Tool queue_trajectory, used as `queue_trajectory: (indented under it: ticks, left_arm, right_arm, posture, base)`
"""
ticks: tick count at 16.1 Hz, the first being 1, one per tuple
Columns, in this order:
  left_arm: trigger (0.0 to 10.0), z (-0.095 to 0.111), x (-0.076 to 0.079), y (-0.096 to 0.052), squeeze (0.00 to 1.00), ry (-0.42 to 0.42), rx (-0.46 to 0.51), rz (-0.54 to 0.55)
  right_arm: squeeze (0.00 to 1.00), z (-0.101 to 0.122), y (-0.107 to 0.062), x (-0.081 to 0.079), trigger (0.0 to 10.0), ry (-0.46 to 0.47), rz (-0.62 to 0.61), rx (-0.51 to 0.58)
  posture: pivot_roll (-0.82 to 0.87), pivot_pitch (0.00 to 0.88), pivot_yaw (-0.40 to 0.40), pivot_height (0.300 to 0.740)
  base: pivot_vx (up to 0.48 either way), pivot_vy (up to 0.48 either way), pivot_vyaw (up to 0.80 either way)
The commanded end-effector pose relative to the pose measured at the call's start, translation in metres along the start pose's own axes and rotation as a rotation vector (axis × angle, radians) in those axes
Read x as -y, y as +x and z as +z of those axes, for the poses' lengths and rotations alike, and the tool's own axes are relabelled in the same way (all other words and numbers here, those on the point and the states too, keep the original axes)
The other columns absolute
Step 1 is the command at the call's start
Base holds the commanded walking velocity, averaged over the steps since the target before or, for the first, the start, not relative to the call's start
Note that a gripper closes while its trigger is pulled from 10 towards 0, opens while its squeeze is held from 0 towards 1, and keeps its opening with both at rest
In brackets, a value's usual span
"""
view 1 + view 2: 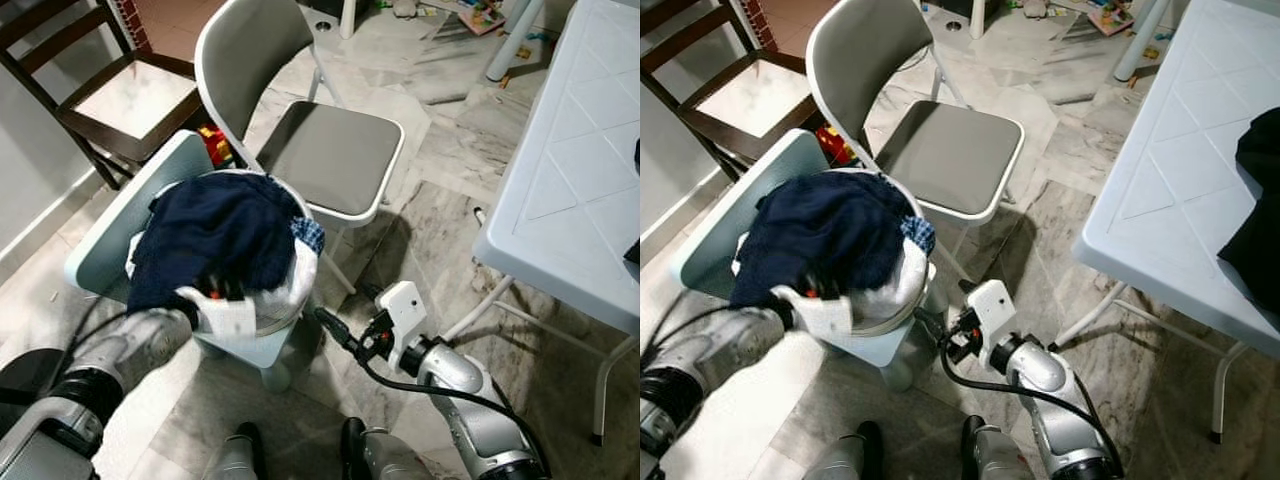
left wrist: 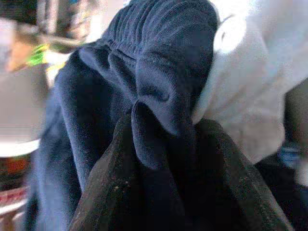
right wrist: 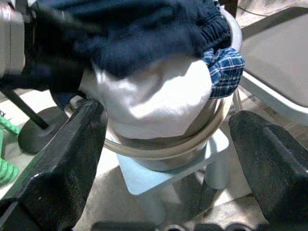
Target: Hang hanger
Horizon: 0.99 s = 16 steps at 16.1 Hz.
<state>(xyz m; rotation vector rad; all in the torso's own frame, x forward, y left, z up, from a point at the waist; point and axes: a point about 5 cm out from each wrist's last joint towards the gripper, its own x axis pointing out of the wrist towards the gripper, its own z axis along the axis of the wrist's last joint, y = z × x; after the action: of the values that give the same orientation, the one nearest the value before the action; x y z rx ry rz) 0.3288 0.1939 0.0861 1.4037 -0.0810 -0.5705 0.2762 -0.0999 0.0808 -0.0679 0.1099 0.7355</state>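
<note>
A metal basin (image 3: 192,139) heaped with laundry stands on a small pale-blue child's chair (image 1: 120,225) in front of me. A navy garment (image 1: 215,235) lies on top, over a white cloth (image 3: 154,101) and a blue plaid piece (image 1: 312,235). My left gripper (image 1: 222,290) reaches into the near side of the heap and is shut on a fold of the navy garment (image 2: 159,96). My right gripper (image 1: 332,328) hangs low to the right of the basin, open, with its two fingers (image 3: 62,159) spread either side of the basin's view and holding nothing.
A grey folding chair (image 1: 330,150) stands right behind the basin. A dark wooden chair (image 1: 110,100) is at the back left. A white plastic table (image 1: 580,180) fills the right side, with a dark garment (image 1: 1260,210) on it. The floor is marble tile.
</note>
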Motion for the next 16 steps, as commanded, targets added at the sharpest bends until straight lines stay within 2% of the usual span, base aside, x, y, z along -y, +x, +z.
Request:
queue_trajectory:
  ticks: [1, 5, 6, 8, 10, 12, 14, 16]
  left_arm:
    - [0.0, -0.004, 0.000, -0.004, 0.00, -0.036, -0.023, 0.055]
    - [0.0, -0.003, -0.007, -0.007, 0.00, -0.154, -0.044, 0.209]
    - [0.0, -0.005, -0.006, -0.008, 0.00, -0.227, -0.075, 0.248]
    - [0.0, -0.005, 0.001, -0.011, 0.00, -0.380, -0.121, 0.300]
    - [0.0, -0.001, 0.011, -0.016, 0.00, -0.488, -0.134, 0.330]
    - [0.0, 0.002, 0.013, -0.019, 0.00, -0.518, -0.133, 0.366]
    - [0.0, 0.006, 0.023, -0.027, 0.00, -0.688, -0.164, 0.464]
    - [0.0, 0.002, 0.025, -0.035, 0.00, -0.945, -0.230, 0.607]
  right_arm:
    - [0.00, 0.001, -0.002, 0.000, 10.0, -0.002, 0.008, -0.005]
    - [0.00, 0.000, -0.003, 0.006, 10.0, -0.013, -0.011, -0.020]
    - [0.00, 0.000, -0.003, 0.007, 10.0, -0.015, -0.011, -0.023]
    - [0.00, -0.003, -0.003, 0.006, 10.0, -0.025, -0.014, -0.038]
    - [0.00, -0.005, -0.003, 0.006, 10.0, -0.028, -0.016, -0.049]
    - [0.00, -0.006, -0.003, 0.006, 10.0, -0.035, -0.018, -0.055]
    - [0.00, -0.007, -0.003, 0.007, 10.0, -0.036, -0.024, -0.063]
    - [0.00, -0.008, -0.003, 0.007, 10.0, -0.043, -0.024, -0.071]
  posture:
    - [0.00, 0.286, -0.026, 0.740]
    - [0.00, 0.287, -0.032, 0.740]
    - [0.00, 0.287, -0.032, 0.740]
    - [0.00, 0.285, -0.033, 0.740]
    - [0.00, 0.284, -0.032, 0.740]
    - [0.00, 0.285, -0.031, 0.740]
    - [0.00, 0.284, -0.034, 0.740]
    - [0.01, 0.284, -0.036, 0.740]
  base:
    - [0.000, 0.000, 0.00]
    - [0.000, 0.000, 0.00]
    - [0.000, 0.000, 0.00]
    - [0.000, 0.000, 0.00]
    - [0.000, 0.000, 0.00]
    - [0.000, 0.000, 0.00]
    - [0.000, 0.000, 0.00]
    - [0.000, 0.000, 0.00]
